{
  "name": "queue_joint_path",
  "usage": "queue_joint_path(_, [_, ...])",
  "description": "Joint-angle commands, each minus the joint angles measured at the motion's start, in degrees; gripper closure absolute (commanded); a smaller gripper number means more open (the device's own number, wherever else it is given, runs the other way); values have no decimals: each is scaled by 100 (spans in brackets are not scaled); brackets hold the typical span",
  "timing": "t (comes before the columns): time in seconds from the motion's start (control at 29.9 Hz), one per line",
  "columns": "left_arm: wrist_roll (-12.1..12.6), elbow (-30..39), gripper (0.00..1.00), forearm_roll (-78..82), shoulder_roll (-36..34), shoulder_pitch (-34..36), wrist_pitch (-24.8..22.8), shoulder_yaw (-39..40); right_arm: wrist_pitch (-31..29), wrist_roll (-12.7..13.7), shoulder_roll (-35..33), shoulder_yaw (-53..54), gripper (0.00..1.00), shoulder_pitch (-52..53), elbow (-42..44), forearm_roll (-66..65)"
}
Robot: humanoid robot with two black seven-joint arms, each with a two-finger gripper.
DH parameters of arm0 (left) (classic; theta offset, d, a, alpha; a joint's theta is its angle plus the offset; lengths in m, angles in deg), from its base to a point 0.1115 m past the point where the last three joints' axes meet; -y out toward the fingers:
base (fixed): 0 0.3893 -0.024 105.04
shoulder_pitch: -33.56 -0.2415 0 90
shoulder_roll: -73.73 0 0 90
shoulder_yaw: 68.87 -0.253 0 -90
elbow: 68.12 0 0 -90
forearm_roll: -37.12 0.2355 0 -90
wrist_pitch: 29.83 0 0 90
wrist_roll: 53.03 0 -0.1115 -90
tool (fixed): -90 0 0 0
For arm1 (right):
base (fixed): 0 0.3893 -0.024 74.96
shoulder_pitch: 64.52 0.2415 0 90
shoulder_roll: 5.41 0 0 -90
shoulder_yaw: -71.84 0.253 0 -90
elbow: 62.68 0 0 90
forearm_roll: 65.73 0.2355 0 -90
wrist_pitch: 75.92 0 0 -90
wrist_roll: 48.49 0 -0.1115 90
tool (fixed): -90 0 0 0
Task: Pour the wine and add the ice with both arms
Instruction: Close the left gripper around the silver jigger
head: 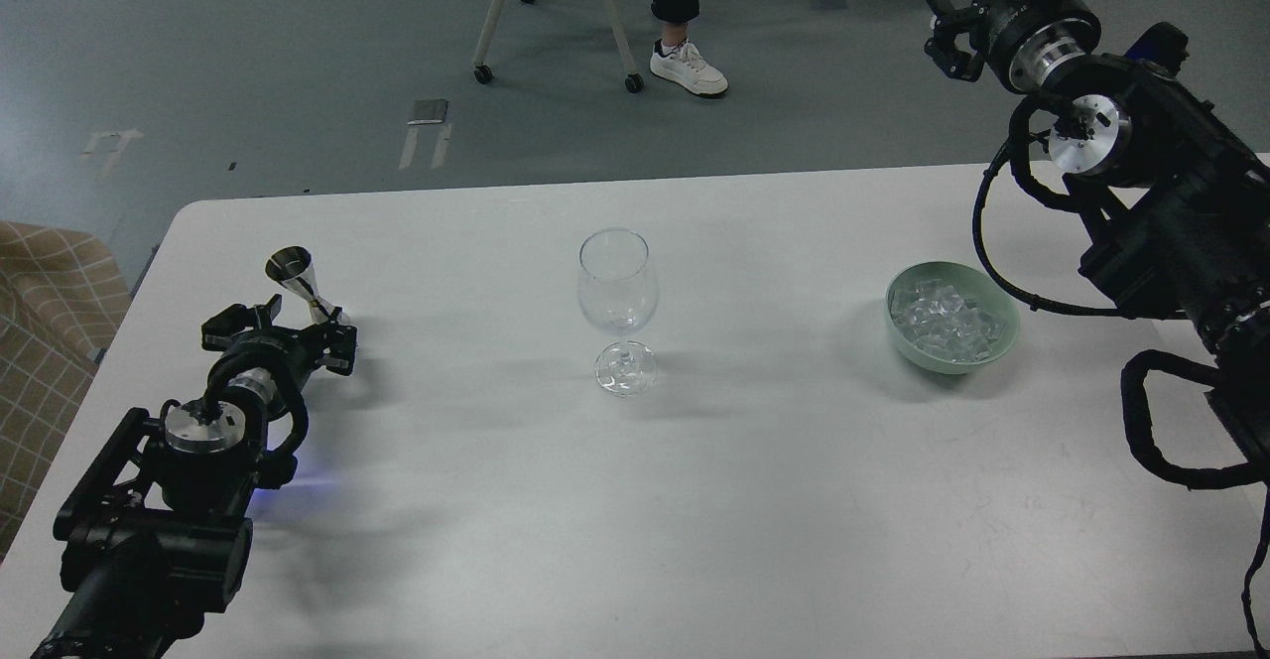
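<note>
1. Head view: a white table (496, 500) carries an upright empty-looking wine glass (617, 307) at centre.
2. At three o'clock from it, a green bowl (1002, 336) holds the ice (943, 320).
3. Left end effector (298, 333), at nine o'clock, sits against a tilted metal jigger (298, 280); its grip cannot be judged.
4. Right end effector (951, 39), raised at two o'clock, holds nothing, claws apart.
5. Wine is not discernible.

I see a white table (635, 520), beyond its far edge a rolling chair (556, 4), a standing person's white sneaker (688, 68); off the table's left end, tan checked fabric (50, 322); grey floor (248, 64) around the table
</note>
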Motion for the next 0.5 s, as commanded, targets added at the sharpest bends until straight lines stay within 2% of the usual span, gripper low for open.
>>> queue_joint_path(0.0, [-2, -13, 35, -24, 47, 57, -21, 8, 0, 7, 0, -5, 0, -9, 1, 0])
queue_joint_path(0.33, [-2, -144, 36, -24, 91, 268, -21, 166, 0, -2, 18, -5, 0, 0, 1, 0])
queue_joint_path(0.47, [-2, -224, 40, -33, 100, 312, -125, 175, 0, 7, 9, -5, 0, -9, 1, 0])
